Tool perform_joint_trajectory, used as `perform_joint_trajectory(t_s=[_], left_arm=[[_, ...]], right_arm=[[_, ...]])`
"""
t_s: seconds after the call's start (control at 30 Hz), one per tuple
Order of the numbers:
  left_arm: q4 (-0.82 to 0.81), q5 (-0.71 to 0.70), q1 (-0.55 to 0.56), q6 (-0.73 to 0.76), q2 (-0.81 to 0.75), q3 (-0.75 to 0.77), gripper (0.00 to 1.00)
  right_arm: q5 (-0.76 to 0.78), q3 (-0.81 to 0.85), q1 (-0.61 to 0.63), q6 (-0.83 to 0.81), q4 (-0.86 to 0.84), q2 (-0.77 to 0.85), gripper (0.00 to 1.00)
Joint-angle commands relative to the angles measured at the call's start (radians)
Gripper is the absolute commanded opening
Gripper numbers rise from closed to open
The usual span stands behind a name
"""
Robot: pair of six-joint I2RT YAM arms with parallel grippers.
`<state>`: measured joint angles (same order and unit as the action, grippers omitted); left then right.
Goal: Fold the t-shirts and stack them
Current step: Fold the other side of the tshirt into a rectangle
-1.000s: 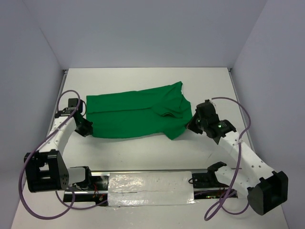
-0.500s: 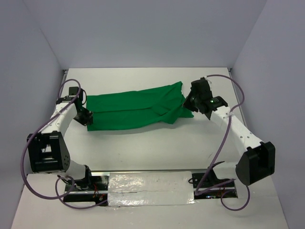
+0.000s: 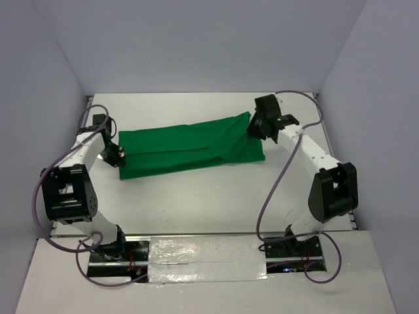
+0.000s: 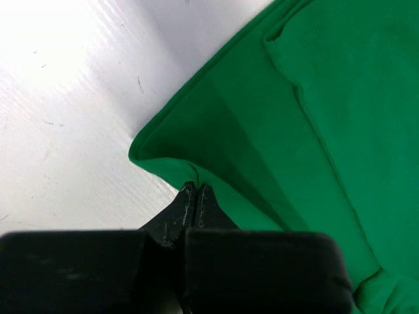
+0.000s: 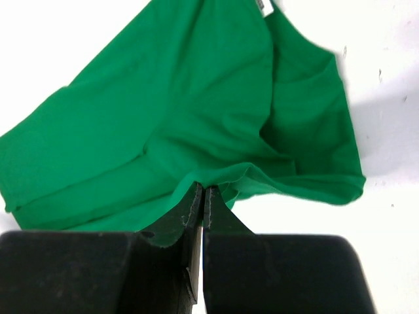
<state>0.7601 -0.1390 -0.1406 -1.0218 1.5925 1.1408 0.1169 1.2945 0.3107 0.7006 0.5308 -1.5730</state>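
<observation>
The bright green t-shirt lies stretched into a long folded band across the middle of the table. My left gripper is shut on its left end; in the left wrist view the closed tips pinch the fabric edge. My right gripper is shut on the right end; in the right wrist view the closed tips pinch a fold of the shirt. A small white label shows at the collar.
The white table is walled by grey panels at the back and both sides. A black rail with silver tape runs along the near edge by the arm bases. Purple cables loop from both arms.
Both grippers have carried the near edge of the shirt away from the arm bases toward the back, folding it into a narrower band. The right arm has swung far up and inward.
</observation>
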Motion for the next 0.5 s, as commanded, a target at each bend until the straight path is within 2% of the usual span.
perform_joint_trajectory(t_s=[0.0, 0.47], left_arm=[[-0.004, 0.009, -0.016, 0.005, 0.029, 0.046, 0.0], [-0.005, 0.009, -0.039, 0.02, 0.13, 0.129, 0.0]], right_arm=[[0.013, 0.074, -0.018, -0.018, -0.026, -0.028, 0.0], [0.003, 0.184, -0.055, -0.039, -0.015, -0.179, 0.0]])
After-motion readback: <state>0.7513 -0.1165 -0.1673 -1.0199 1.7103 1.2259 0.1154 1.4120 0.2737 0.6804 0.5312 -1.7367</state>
